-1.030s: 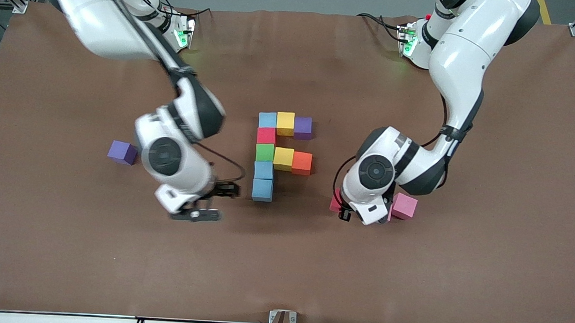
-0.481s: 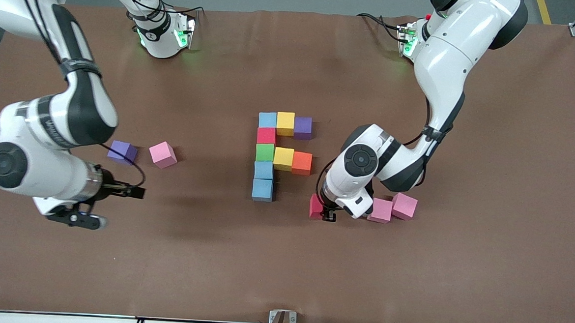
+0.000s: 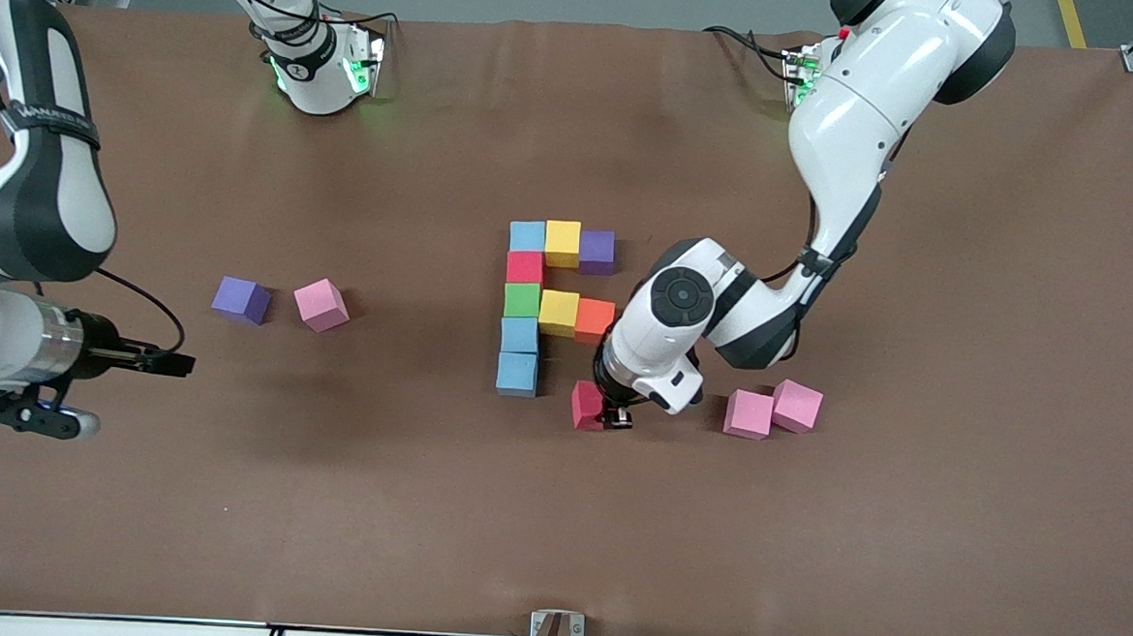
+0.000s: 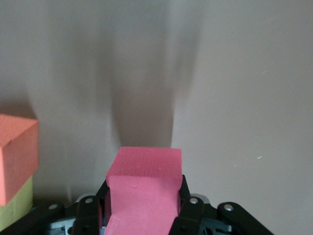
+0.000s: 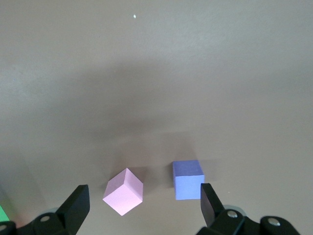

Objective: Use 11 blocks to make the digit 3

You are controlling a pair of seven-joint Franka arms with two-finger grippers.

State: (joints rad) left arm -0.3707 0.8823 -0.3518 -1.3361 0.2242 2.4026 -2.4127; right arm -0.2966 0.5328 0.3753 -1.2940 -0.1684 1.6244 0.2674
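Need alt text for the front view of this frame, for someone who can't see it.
The left hand, shut on a red block, is beside the unfinished digit 3 of nine touching cubes mid-table. The right hand hangs open at the right arm's end, near a loose purple block and pink block; two more pink blocks lie toward the left arm's end.

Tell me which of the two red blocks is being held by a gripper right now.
The loose red block, nearer the front camera than the orange block; the left gripper is shut on it. The other red block sits in the figure's column, untouched.
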